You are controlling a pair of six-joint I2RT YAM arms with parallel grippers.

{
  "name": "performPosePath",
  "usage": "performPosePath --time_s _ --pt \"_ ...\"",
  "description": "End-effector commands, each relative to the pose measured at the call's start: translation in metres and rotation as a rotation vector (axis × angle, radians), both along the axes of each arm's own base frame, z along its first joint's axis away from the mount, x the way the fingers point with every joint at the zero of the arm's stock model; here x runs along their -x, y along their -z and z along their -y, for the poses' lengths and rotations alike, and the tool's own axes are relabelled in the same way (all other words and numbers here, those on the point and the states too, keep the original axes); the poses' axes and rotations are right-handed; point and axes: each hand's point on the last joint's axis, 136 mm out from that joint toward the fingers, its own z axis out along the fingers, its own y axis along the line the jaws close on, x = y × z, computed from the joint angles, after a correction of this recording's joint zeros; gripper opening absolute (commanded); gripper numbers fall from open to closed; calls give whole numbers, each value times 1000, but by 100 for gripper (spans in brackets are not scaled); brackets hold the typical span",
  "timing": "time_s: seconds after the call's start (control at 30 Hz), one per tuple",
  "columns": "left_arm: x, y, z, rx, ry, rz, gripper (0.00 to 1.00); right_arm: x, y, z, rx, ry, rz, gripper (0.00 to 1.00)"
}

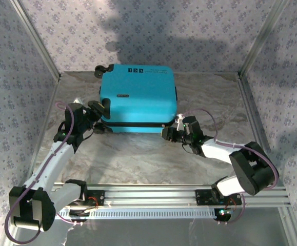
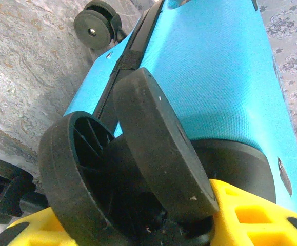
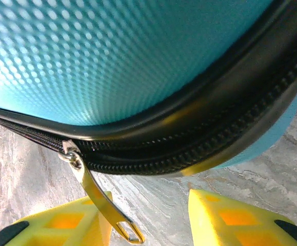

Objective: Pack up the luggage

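The luggage [image 1: 138,97] is a turquoise hard-shell suitcase lying flat and closed at the back middle of the marble table [image 1: 138,159]. My left gripper [image 1: 99,110] is at its near left corner. In the left wrist view, the yellow fingers of the left gripper [image 2: 130,205] press on both sides of a black double wheel [image 2: 153,138] below the turquoise shell [image 2: 215,77]. My right gripper [image 1: 170,132] is at the near right corner. In the right wrist view the right gripper [image 3: 148,205] stands open under the shell [image 3: 112,51] and black zipper [image 3: 189,148]. The gold zipper pull [image 3: 94,189] hangs against its left finger.
Another wheel [image 1: 103,69] sticks out at the luggage's far left corner. Metal frame posts and patterned cloth walls enclose the table on three sides. An aluminium rail [image 1: 153,197] with the arm bases runs along the near edge. Bare marble lies between the luggage and the rail.
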Motion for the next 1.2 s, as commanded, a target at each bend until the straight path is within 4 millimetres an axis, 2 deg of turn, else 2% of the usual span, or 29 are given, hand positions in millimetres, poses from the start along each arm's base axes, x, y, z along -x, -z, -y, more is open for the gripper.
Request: performPosePath --time_s 0.0,0.37,0.57,0.93,1.17 --pt "15 2 30 -183 249 35 0 -5 -25 -21 -66 -69 60 44" --pt "15 2 29 -180 246 35 0 -4 -43 -30 -125 -82 72 41" --pt "16 3 30 -180 248 35 0 -2 -52 -27 -124 -71 91 40" --pt "17 1 30 -177 250 41 0 -2 -55 -29 -128 -71 94 38" --pt "16 0 30 -175 252 41 0 0 -67 -30 -163 -78 113 38"
